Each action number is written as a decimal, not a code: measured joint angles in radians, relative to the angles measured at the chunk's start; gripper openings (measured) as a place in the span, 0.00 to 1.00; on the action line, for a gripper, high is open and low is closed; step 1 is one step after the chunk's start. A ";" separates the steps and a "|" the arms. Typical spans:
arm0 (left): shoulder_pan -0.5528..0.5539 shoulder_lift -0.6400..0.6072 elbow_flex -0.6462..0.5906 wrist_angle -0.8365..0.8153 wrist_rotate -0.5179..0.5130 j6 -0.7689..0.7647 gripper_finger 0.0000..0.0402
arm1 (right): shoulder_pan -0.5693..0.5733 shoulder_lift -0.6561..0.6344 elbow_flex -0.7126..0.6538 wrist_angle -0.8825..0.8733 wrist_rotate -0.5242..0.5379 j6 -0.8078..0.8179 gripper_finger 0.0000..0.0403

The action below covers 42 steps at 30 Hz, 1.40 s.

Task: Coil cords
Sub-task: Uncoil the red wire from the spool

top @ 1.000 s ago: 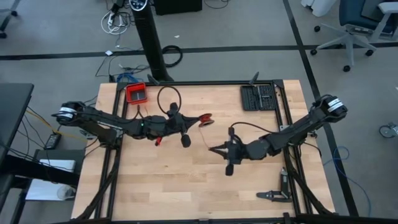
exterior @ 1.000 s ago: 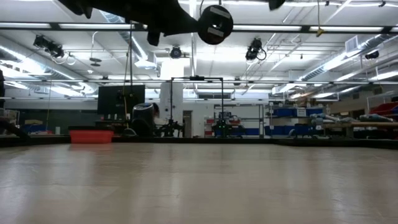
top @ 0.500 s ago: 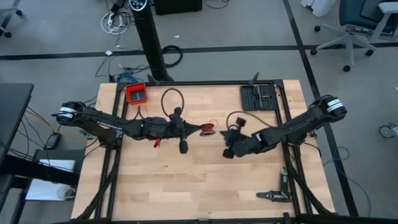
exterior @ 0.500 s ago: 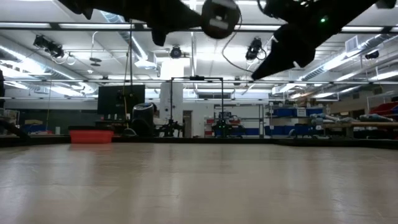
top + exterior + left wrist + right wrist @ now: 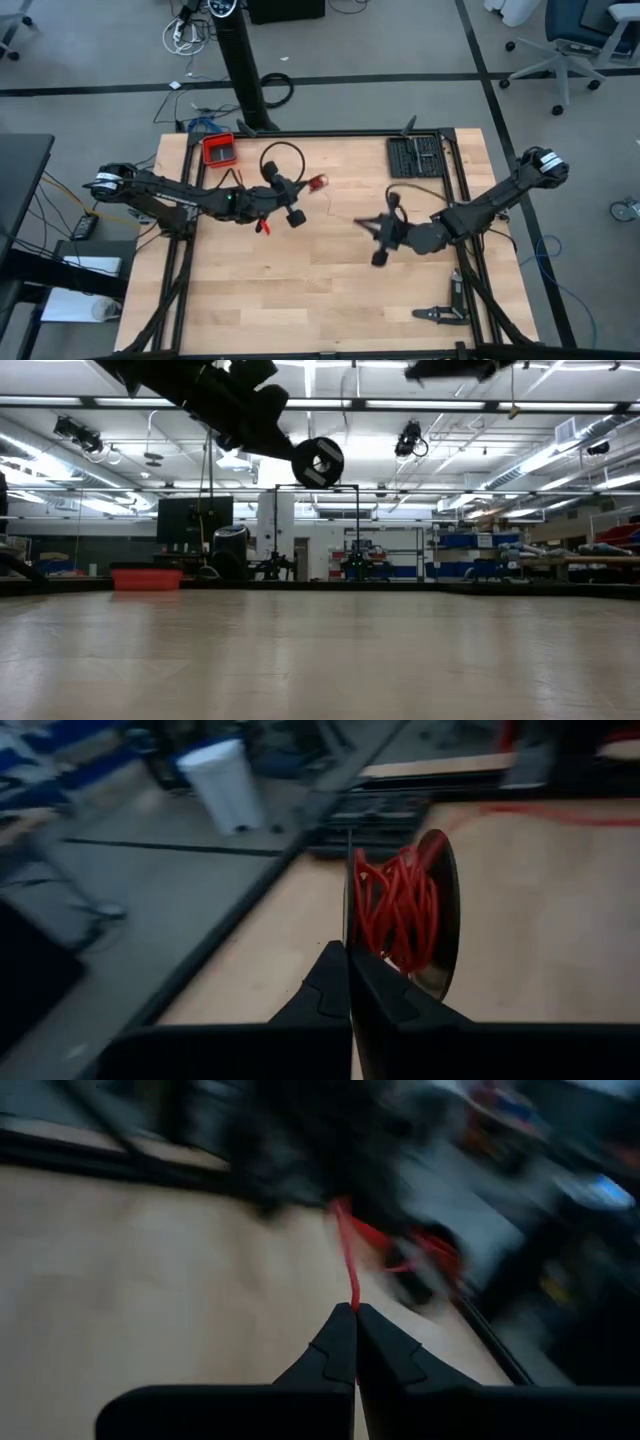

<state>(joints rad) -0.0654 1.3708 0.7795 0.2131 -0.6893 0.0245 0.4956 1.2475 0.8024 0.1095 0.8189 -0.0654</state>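
Left claw (image 5: 349, 982) clamped on spool (image 5: 408, 910) rim; right claw (image 5: 354, 1342) pinching cord (image 5: 347, 1267). Keep cord taut, feed evenly onto spool.

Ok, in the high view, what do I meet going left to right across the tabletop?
Red tray → black cable loop → left gripper holding the red cord spool → right gripper → black tool case.

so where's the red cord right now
In the high view, the red cord is wound on a spool at the left gripper, mid-table, right of the black cable loop.
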 joint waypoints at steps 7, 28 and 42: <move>0.000 0.000 0.000 0.006 -0.093 -0.001 0.00 | 0.005 0.083 0.000 0.172 -0.258 -0.114 0.00; -0.086 0.000 0.001 0.294 0.233 0.025 0.00 | -0.194 0.272 0.000 -0.331 -0.245 0.290 0.00; -0.034 0.000 0.002 -0.090 0.094 0.119 0.00 | -0.115 -0.136 0.000 -0.983 0.100 0.850 0.00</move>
<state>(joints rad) -0.0993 1.3708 0.7811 0.1229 -0.5950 0.1434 0.3811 1.1113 0.8024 -0.8732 0.9192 0.7845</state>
